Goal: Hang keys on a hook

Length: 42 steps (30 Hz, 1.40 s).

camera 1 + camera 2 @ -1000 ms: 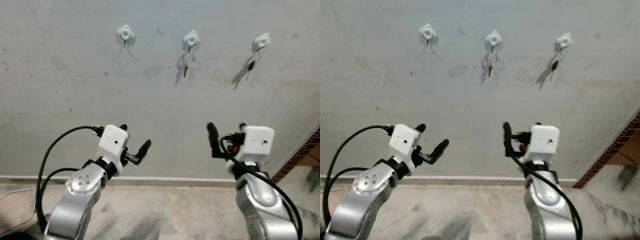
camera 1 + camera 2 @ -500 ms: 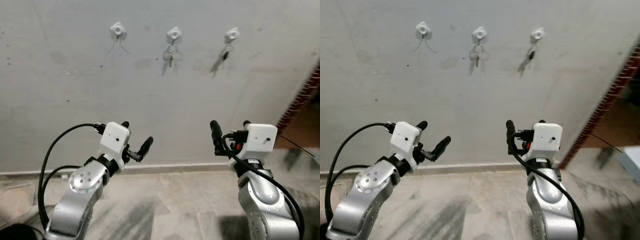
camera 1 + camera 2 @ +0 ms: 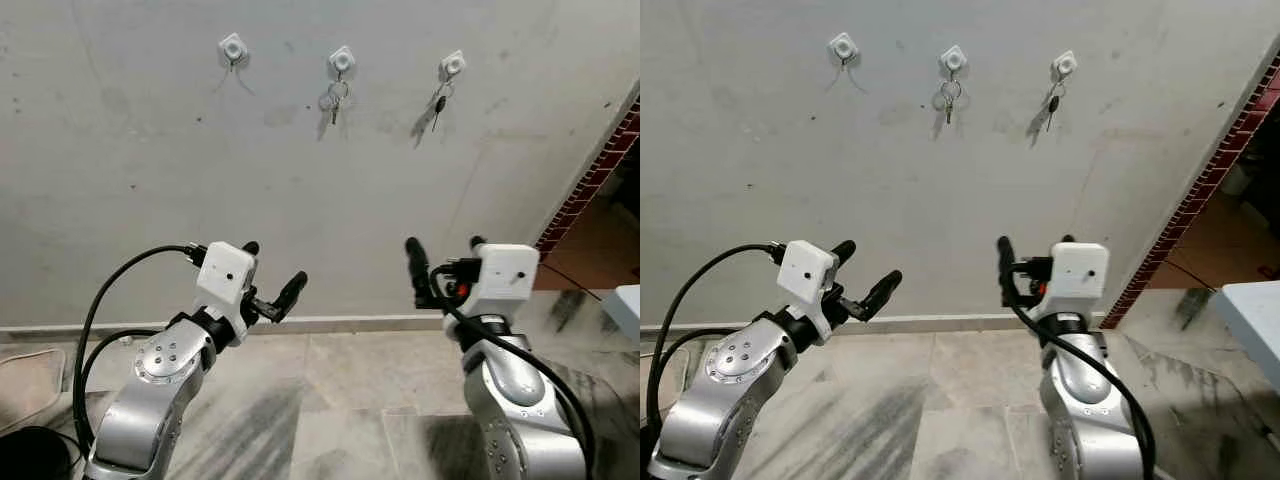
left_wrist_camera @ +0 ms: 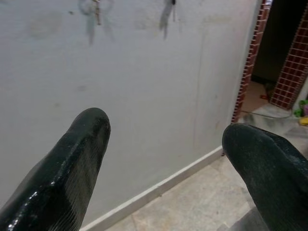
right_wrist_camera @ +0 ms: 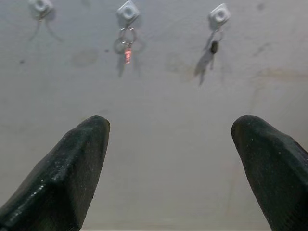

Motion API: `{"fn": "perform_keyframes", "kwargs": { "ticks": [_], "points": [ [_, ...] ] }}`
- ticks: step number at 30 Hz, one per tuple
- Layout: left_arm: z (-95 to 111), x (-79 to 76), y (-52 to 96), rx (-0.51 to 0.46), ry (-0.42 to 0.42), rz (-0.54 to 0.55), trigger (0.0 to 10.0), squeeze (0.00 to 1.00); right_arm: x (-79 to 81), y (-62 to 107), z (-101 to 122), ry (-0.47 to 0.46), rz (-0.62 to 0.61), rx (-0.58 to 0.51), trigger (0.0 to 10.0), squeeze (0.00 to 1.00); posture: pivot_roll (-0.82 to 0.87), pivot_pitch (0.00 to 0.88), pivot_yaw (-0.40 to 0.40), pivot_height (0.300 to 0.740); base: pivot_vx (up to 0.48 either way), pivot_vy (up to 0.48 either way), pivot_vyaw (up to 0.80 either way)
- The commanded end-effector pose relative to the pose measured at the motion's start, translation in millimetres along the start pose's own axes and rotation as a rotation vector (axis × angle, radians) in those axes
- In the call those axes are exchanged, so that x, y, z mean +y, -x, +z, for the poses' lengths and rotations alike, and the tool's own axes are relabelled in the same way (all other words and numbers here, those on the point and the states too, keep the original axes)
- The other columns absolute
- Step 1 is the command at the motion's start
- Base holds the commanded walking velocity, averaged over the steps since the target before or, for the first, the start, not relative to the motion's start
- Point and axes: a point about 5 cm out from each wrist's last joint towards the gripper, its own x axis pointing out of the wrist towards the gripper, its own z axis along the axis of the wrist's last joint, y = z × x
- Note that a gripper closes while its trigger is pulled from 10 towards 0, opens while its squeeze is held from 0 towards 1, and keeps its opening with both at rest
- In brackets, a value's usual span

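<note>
Three white hooks in a row high on the grey wall (image 3: 300,170). Left hook (image 3: 232,47), at about 11 o'clock from me, carries nothing I can make out. Middle hook (image 3: 342,61) at 12 holds a ringed key bunch (image 3: 333,99); right hook (image 3: 453,65) at 1 holds a dark-headed key (image 3: 438,100).

Both sets hang plumb, long axis vertical, blades pointing to 6 o'clock, ring uppermost on the peg.

My judgement: light, rigid metal, smooth and apt to swing or slip; best pinched across the ring or the flat key head, never the blade tip.

Left gripper (image 3: 270,283) fingers spread, nothing between them. Right gripper (image 3: 444,262) likewise apart and bare. Both raised at chest level, well short of the wall.
</note>
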Motion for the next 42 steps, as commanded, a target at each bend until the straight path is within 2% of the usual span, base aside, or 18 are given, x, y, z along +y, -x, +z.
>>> {"fn": "perform_keyframes", "kwargs": {
  "ticks": [1, 26, 42],
  "points": [
    [4.1, -3.3, -2.6, -0.014, -0.001, -0.019, 10.0, 0.0, -4.4, -0.9, 1.1, 0.022, -0.013, -0.004, 10.0, 0.0, 0.11, 0.0, -0.083, 0.74, 0.0, -0.409, 0.0],
    [3.9, -3.9, -4.1, -0.007, -0.001, -0.024, 10.0, 0.0, -1.4, -3.7, 0.9, 0.033, -0.001, -0.008, 10.0, 0.0, 0.11, 0.0, -0.085, 0.74, 0.0, -0.378, 0.0],
    [0.1, -4.3, -7.0, -0.001, 0.005, 0.007, 10.0, 0.0, -3.1, -3.3, 0.5, 0.041, -0.001, 0.005, 10.0, 0.0, 0.1, 0.0, -0.091, 0.74, 0.0, 0.0, -0.09]
  ]
}}
